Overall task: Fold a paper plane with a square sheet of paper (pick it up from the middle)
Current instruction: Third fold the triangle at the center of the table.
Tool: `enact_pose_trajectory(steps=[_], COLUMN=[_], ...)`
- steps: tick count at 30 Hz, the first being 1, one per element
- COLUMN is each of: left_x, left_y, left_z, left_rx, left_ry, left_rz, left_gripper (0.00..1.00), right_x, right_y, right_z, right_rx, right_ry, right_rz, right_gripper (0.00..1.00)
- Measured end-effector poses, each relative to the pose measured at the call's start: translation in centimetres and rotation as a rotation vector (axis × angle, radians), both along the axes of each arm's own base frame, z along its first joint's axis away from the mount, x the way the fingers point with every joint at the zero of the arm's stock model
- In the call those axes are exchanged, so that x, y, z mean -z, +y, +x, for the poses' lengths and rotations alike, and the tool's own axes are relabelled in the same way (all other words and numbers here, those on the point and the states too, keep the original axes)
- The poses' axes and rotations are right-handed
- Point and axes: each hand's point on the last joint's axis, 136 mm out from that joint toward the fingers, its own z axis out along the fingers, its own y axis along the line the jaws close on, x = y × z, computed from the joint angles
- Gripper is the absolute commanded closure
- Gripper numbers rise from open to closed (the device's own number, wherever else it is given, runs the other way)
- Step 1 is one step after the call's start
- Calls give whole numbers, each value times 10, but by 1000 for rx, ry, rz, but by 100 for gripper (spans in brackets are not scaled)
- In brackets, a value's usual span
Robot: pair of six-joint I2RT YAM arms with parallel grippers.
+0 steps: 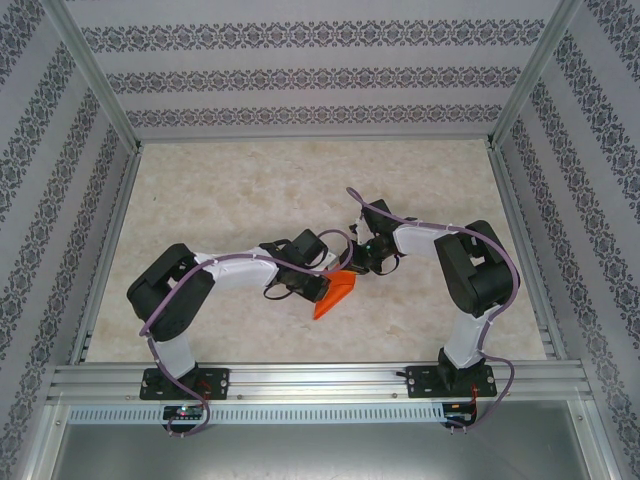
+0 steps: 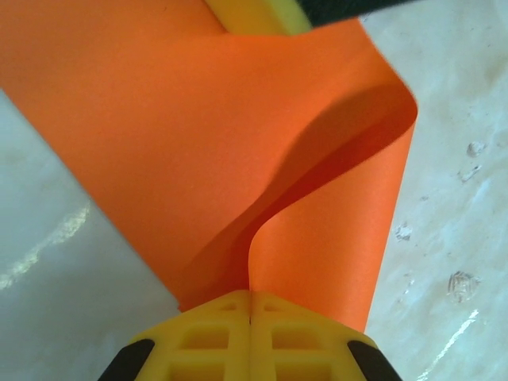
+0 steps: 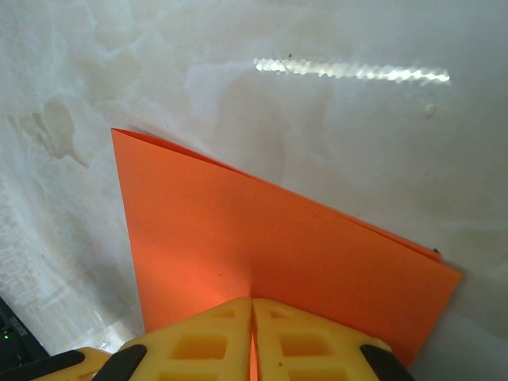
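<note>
The square sheet of paper (image 1: 334,296) is bright orange and hangs folded over just above the middle of the table, between my two grippers. My left gripper (image 2: 251,298) is shut on one edge of it; from there the sheet (image 2: 198,119) bends away in a loose curl. A yellow finger (image 2: 254,14) of the other gripper shows at the paper's far end. My right gripper (image 3: 252,305) is nearly shut on the doubled sheet (image 3: 262,238), whose two layers lie flat together with a sharp corner at upper left. Seen from above, the left gripper (image 1: 328,281) and right gripper (image 1: 361,266) almost touch. A paper plane is out of view.
The pale marbled tabletop (image 1: 250,200) is ringed by aluminium rails (image 1: 110,250) and patterned walls. Both arm bases sit on the near rail (image 1: 320,378), and purple cables loop along the arms. There is free room across the back of the table.
</note>
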Motion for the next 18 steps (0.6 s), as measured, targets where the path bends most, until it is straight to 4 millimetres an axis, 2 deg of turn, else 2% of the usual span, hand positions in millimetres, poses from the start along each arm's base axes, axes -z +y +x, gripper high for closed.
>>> enact_pose_trajectory(steps=[18], left_x=[1], left_y=[-1], left_z=[1], left_rx=[-16], left_ry=[7], left_rz=[-2], left_gripper=[100], right_x=[0], right_y=[0], right_z=[0], right_rx=[0], right_ry=[0], right_rz=[0], right_gripper=[87])
